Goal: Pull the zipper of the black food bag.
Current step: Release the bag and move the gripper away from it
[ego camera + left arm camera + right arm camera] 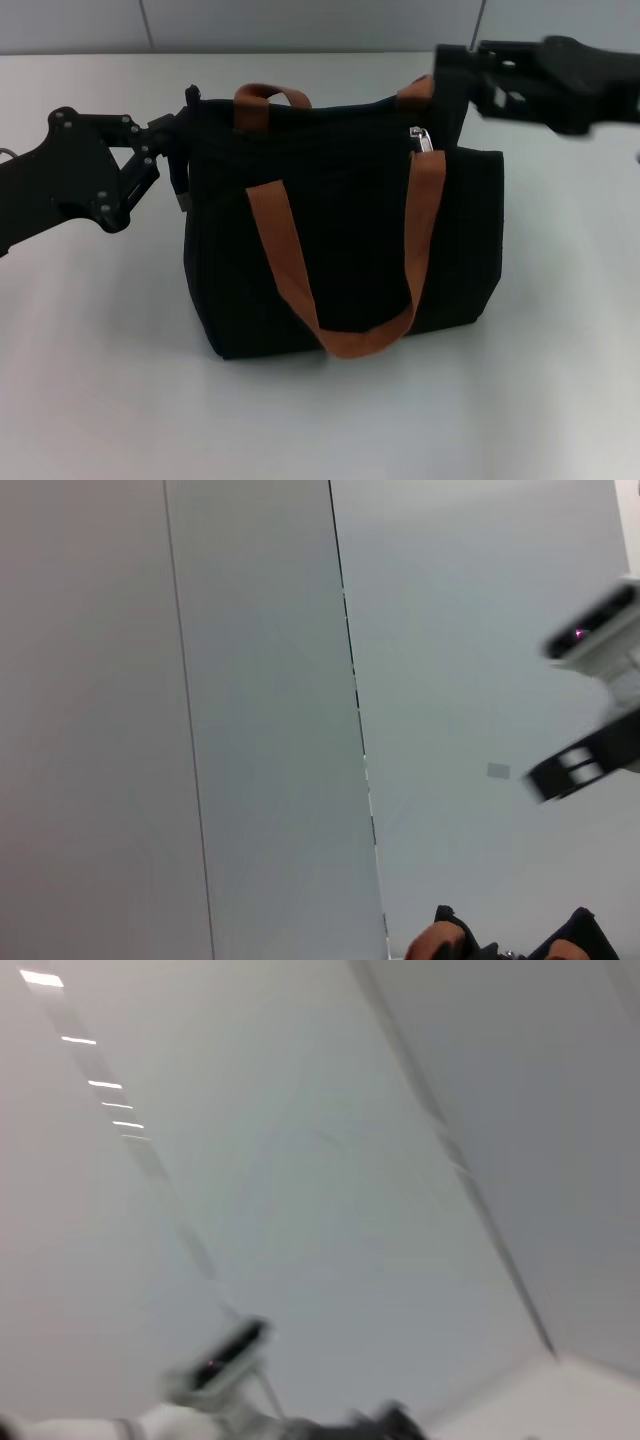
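The black food bag (340, 250) stands upright in the middle of the table, with an orange-brown handle (285, 255) looped down its front. The zipper's silver pull tab (423, 138) shows at the top right of the bag, by the handle's right strap. My left gripper (182, 150) grips the bag's upper left corner. My right gripper (452, 78) hovers, blurred, at the bag's upper right back corner, just above and right of the pull tab. Both wrist views show mostly wall; a bit of the bag's top (450, 945) peeks in.
The white table (100, 380) spreads in front of and to both sides of the bag. A grey panelled wall (300, 25) runs behind it. The second handle (268, 100) stands up at the bag's back.
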Tool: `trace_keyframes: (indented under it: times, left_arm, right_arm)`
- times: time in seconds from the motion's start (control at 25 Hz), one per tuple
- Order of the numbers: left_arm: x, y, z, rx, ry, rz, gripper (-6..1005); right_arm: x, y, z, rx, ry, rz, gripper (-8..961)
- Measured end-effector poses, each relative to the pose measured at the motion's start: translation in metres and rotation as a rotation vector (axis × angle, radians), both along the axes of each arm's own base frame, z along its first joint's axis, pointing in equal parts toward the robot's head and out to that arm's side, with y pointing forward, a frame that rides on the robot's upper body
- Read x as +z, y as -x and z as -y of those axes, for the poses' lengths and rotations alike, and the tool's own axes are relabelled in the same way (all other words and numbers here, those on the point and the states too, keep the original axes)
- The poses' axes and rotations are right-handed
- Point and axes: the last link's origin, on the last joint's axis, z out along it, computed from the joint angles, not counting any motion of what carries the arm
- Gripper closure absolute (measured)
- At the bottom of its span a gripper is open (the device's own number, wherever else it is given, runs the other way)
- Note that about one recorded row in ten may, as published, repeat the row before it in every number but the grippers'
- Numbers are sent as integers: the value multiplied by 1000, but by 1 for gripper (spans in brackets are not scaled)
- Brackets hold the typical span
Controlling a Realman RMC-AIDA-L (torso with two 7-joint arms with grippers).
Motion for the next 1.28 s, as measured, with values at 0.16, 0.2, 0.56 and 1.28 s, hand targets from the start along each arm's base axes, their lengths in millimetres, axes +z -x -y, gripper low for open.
trace_keyframes:
  times: [0.16,0.2,0.56,1.28]
  left_arm:
    - [1,1,1,19,22,14,933]
    - [1,2,2,25,29,17,933]
    - [-3,6,6,68,100,16,931]
    - [9,13,6,151,209,8,929]
  right_arm:
    - [-9,-33,26,141,-82,-83,544]
    - [-12,-41,32,168,-103,-92,523]
    - [-64,-96,79,287,-115,102,234]
    - [-92,-107,88,288,-103,175,185]
